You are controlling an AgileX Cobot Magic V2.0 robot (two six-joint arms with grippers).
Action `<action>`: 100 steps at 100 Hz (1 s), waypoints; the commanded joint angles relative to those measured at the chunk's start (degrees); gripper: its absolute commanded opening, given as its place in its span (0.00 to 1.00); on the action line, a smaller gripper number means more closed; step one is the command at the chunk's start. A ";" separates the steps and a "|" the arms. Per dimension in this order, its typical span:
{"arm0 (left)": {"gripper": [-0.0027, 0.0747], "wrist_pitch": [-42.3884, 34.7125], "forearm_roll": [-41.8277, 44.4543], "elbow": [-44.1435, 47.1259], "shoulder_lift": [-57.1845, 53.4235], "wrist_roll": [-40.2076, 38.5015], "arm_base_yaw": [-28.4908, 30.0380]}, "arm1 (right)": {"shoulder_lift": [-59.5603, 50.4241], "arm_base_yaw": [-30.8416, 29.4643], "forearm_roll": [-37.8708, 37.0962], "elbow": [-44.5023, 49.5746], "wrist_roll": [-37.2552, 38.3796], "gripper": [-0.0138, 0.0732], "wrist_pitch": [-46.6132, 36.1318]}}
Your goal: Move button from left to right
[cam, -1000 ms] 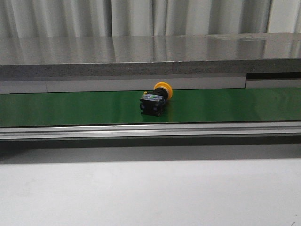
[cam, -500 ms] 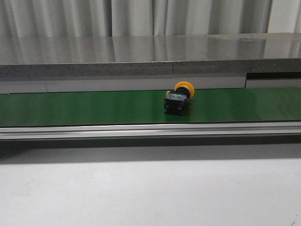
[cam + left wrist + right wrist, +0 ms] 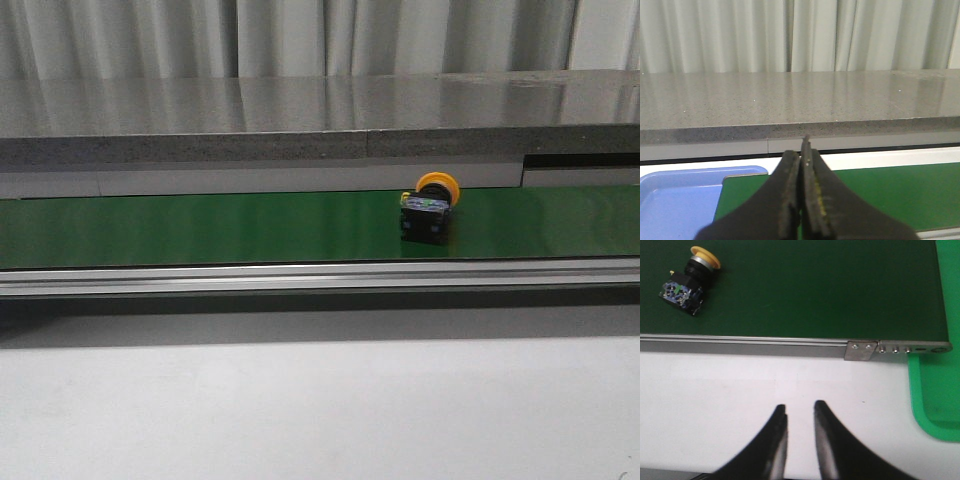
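Note:
The button (image 3: 428, 211) lies on its side on the green conveyor belt (image 3: 200, 228), right of centre, yellow cap pointing away from me and black body toward me. It also shows in the right wrist view (image 3: 688, 281). My right gripper (image 3: 800, 410) is open and empty, hovering over the white table short of the belt, with the button off to one side on the belt. My left gripper (image 3: 801, 150) is shut and empty, near the belt's left end. Neither gripper shows in the front view.
A blue tray (image 3: 675, 200) sits at the belt's left end. A green tray (image 3: 935, 390) sits at the belt's right end. An aluminium rail (image 3: 320, 276) runs along the belt's near edge. A grey stone shelf (image 3: 320, 120) stands behind the belt.
The button has travelled to the right along the belt, from the middle to right of centre, keeping the same pose.

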 commanded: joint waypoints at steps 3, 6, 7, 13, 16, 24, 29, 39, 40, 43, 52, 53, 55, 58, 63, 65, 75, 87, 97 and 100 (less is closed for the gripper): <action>0.01 -4.45 -0.32 -1.48 0.49 -0.15 -0.48 | 0.01 -0.31 0.75 -2.08 -0.12 0.76 -2.64; 0.01 -4.45 -0.32 -1.48 0.49 -0.15 -0.48 | 0.01 -0.31 0.94 -2.08 -0.12 0.83 -2.71; 0.01 -4.45 -0.32 -1.48 0.49 -0.15 -0.48 | 0.01 -0.31 0.93 -2.08 -0.12 0.86 -2.77; 0.01 -4.45 -0.32 -1.48 0.49 -0.15 -0.48 | 0.01 -0.31 0.99 -2.08 -0.12 0.93 -2.97; 0.01 -4.45 -0.32 -1.48 0.49 -0.15 -0.48 | 0.06 -0.31 0.99 -2.08 -0.12 0.91 -3.16; 0.01 -4.45 -0.32 -1.48 0.49 -0.15 -0.48 | 0.52 -0.31 0.99 -2.08 -0.12 0.90 -4.00; 0.01 -4.45 -0.32 -1.48 0.49 -0.15 -0.48 | 1.24 -0.31 1.21 -2.14 -0.12 0.89 -4.90; 0.01 -4.45 -0.32 -1.48 0.49 -0.15 -0.48 | 3.96 -0.31 2.31 -3.25 -0.12 0.89 -5.04; 0.01 -4.45 -0.32 -1.48 0.49 -0.15 -0.48 | 4.49 -0.31 2.37 -3.35 -0.12 0.89 -5.04; 0.01 -4.45 -0.32 -1.48 0.49 -0.15 -0.48 | 5.55 -0.31 2.89 -4.03 -0.12 0.89 -4.91; 0.01 -4.45 -0.32 -1.48 0.49 -0.15 -0.48 | 9.35 -0.31 3.53 -5.98 -0.12 0.89 -4.69; 0.01 -4.45 -0.32 -1.48 0.49 -0.15 -0.48 | 9.63 -0.31 3.59 -6.33 -0.12 0.89 -4.69; 0.01 -4.45 -0.32 -1.48 0.49 -0.15 -0.48 | 10.53 -0.31 3.67 -6.84 -0.12 0.89 -4.69; 0.01 -4.45 -0.32 -1.48 0.49 -0.15 -0.48 | 11.74 -0.31 3.73 -7.53 -0.12 0.89 -4.90; 0.01 -4.45 -0.32 -1.48 0.49 -0.15 -0.48 | 13.90 -0.31 3.73 -8.74 -0.12 0.89 -5.32; 0.01 -4.45 -0.32 -1.48 0.49 -0.15 -0.48 | 14.83 -0.31 3.73 -9.27 -0.12 0.89 -5.65; 0.01 -4.45 -0.32 -1.48 0.49 -0.15 -0.48 | 19.63 -0.31 3.73 -11.86 -0.23 0.89 -6.56; 0.01 -4.45 -0.32 -1.48 0.49 -0.15 -0.48 | 24.85 -0.31 3.73 -14.59 -0.97 0.89 -8.23; 0.01 -4.45 -0.32 -1.48 0.49 -0.15 -0.48 | 28.92 -0.31 3.73 -16.70 -1.17 0.89 -9.64; 0.01 -4.45 -0.32 -1.48 0.49 -0.15 -0.48 | 30.03 -0.31 3.73 -17.21 -1.17 0.89 -9.95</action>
